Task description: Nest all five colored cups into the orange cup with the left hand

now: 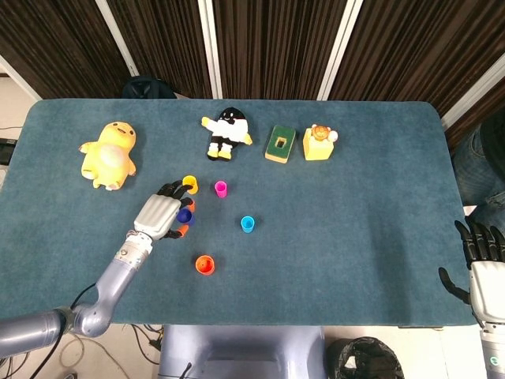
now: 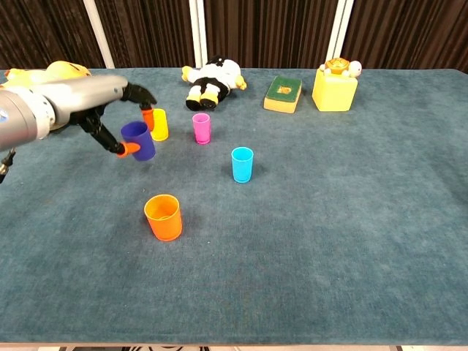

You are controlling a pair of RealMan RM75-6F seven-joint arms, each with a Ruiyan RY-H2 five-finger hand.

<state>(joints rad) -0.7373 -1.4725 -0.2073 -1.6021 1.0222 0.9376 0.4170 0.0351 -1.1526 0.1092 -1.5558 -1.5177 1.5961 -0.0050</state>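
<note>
**Teal felt tabletop: cups, hands and toys, nearest row to farthest**

Where the teal felt-covered table [image 2: 351, 278] runs closest to the robot, one item stands alone: a small orange plastic cup [image 2: 163, 217], upright, mouth open, nothing inside it.

Right hand [image 1: 483, 257]: black-fingered, beyond the table's right edge in the head view, fingers spread apart, holding nothing.

Middle row: a small light-blue plastic cup [image 2: 242, 164], upright, apart from the others.

Left hand [image 2: 117, 117]: silver-backed with orange fingertips, wrapped around a small dark-blue plastic cup [image 2: 139, 140]. The chest view shows this cup tilted and raised off the felt, thumb and fingers pressed to its sides.

Just behind the held cup: a small yellow plastic cup [image 2: 159, 124], upright, partly screened by the left hand's fingers. Beside it to the right, a small magenta plastic cup [image 2: 201, 128], upright.

Far row, left to right:
- yellow plush duck [image 1: 110, 155], lying on the felt;
- black-and-white plush penguin [image 1: 227, 133], on its back;
- green-topped rectangular sponge block [image 1: 280, 144];
- yellow cube box topped with a small orange figure [image 1: 319, 143].

Behind the table: dark vertical-slatted curtain with white posts [image 1: 276, 47].
</note>
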